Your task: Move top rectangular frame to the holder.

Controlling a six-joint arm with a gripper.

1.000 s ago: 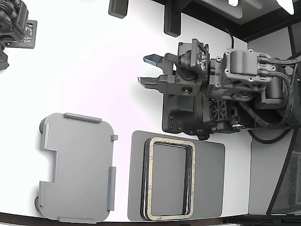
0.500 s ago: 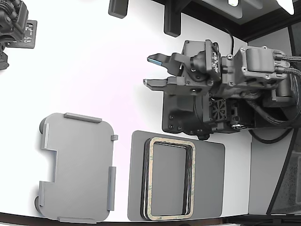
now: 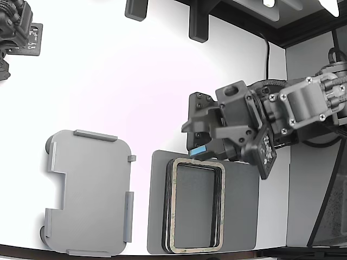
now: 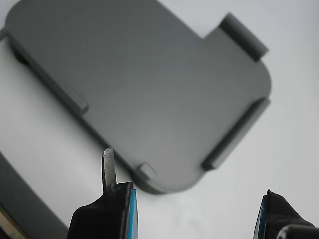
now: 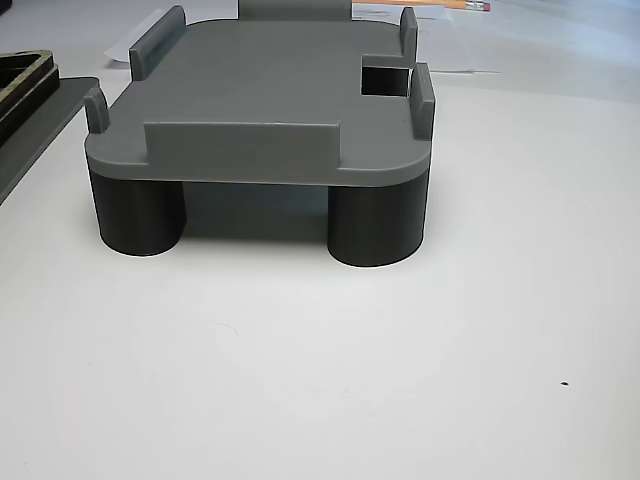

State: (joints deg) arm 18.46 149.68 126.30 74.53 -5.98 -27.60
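The claw (image 3: pixel 199 153) hangs released, jaws apart, just over the far short end of the frame (image 3: pixel 196 206), which tops a stack on the dark plate (image 3: pixel 241 208). The holder (image 3: pixel 89 192) sits apart on the white tabletop (image 3: pixel 108 81).

The arm (image 3: pixel 303 105) is built of dark grey and black blocky housings, with a rounded mid-grey casing at its wrist joint. Small silver screws dot the housings and ring that casing. Black cables run off along it toward the exterior view's right edge. A small black camera module (image 3: pixel 265 153) with pale markings on its face is mounted on the wrist. The gripper (image 3: pixel 199 153) is dark grey. In the wrist view its 2 fingers (image 4: pixel 104 214) are black with bright blue pads on their inner faces, and 1 ends in a thin grey metal tip (image 4: pixel 108 169).
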